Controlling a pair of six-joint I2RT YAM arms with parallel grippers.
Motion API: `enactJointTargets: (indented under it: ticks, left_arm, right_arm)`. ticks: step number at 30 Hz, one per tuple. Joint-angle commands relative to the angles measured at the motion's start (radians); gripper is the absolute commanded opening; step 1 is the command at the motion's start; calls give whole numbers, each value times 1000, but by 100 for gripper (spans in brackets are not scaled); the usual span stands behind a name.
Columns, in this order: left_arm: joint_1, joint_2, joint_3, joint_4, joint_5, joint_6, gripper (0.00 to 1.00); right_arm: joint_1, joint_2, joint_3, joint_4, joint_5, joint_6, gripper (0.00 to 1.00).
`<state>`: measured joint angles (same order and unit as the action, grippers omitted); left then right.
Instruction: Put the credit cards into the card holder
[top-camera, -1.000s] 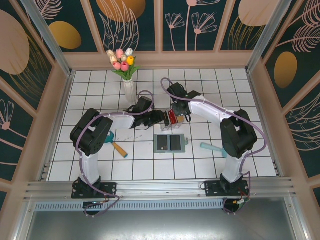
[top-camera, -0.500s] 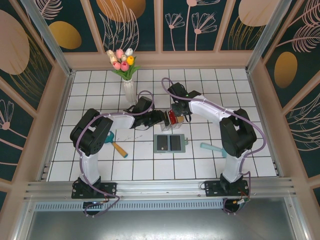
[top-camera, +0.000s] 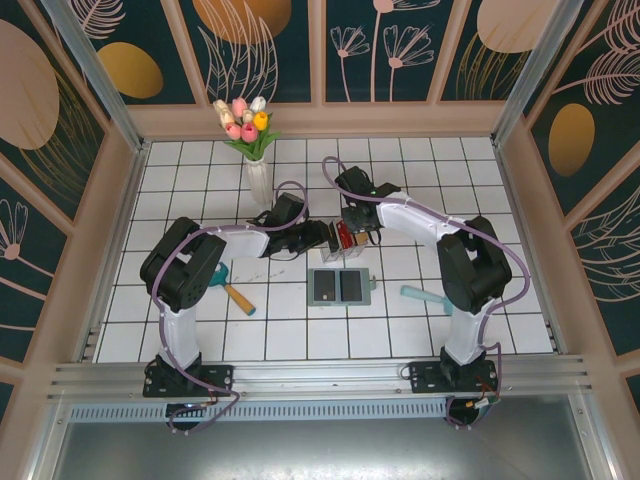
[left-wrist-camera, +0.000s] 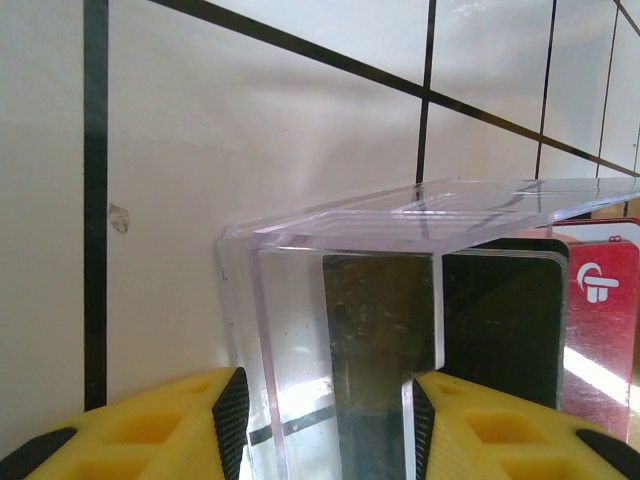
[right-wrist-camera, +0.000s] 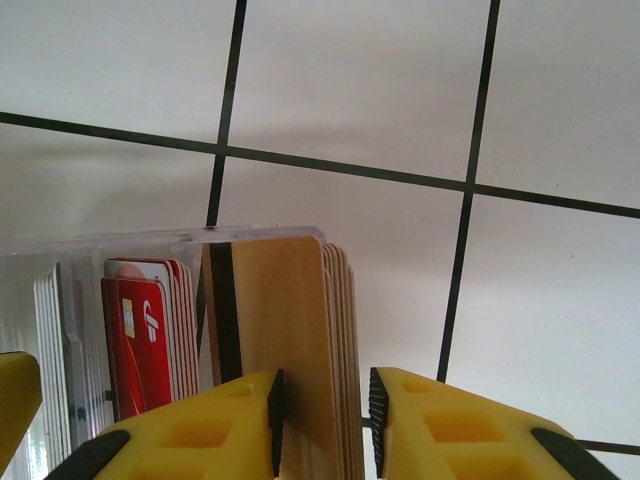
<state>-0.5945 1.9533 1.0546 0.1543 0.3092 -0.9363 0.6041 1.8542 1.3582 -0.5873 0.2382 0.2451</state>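
Hardly anything has shifted this last second: credit cards (right-wrist-camera: 300, 340) stand upright in the clear box (left-wrist-camera: 300, 300), right gripper (right-wrist-camera: 323, 400) open around the tan ones, left gripper (left-wrist-camera: 322, 420) clamping the box wall. Card holder (top-camera: 340, 286) lies open just in front; wooden-handled tool (top-camera: 238, 295) and tulip vase (top-camera: 258, 180) sit well apart.

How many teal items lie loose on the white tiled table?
2: a teal-and-wood tool left of the flat grey-green card holder, and a small teal bar right of it. Others may lie hidden.
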Motion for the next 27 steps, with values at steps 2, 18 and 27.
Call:
enactJointTargets:
  ticks: [2, 18, 27]
  left_arm:
    - [9, 14, -35, -79, -24, 8, 46]
    - [9, 13, -36, -75, -17, 6, 46]
    - [10, 13, -38, -73, -13, 6, 46]
  right_arm:
    - [-17, -39, -10, -45, 77, 5, 30]
    - [-14, -39, 5, -66, 114, 2, 27]
    - [-6, -47, 11, -81, 136, 0, 26]
